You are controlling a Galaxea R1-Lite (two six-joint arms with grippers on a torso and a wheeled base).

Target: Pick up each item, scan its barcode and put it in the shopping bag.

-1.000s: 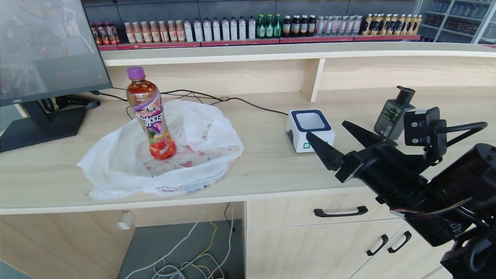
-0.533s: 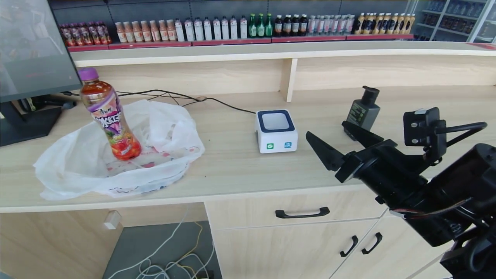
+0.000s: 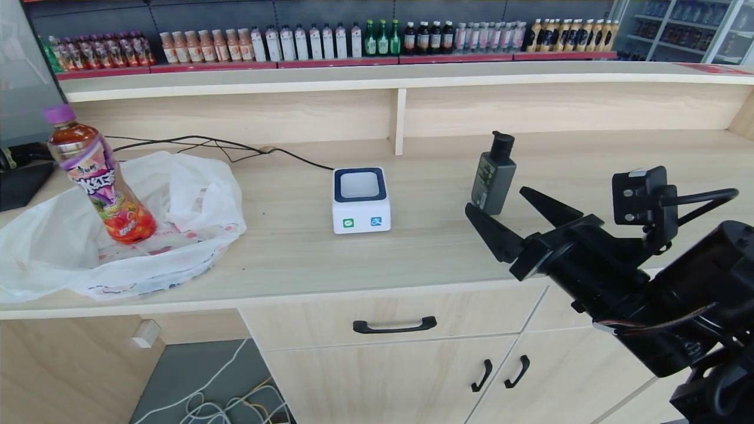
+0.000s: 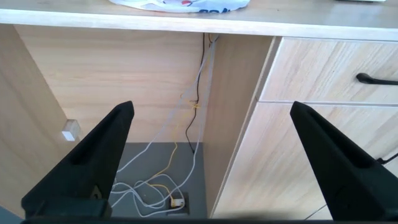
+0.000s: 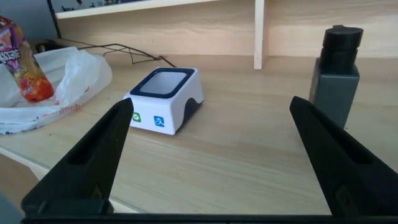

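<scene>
A drink bottle with a purple cap stands upright in the open white shopping bag at the counter's left. The white barcode scanner sits mid-counter. A dark grey pump bottle stands to its right. My right gripper hovers open and empty over the counter's front edge, just in front of the grey bottle. From the right wrist, the right gripper frames the scanner, with the grey bottle and the bag beside it. My left gripper hangs open below the counter, facing the cabinet.
A monitor stands at the far left, with cables trailing behind the bag. A raised ledge with a divider backs the counter. Drawers with black handles lie below. Shelves of bottles line the back wall.
The head view has swung to the right, so everything on the counter sits further left in the picture. My right arm turned with it and now fronts the grey bottle.
</scene>
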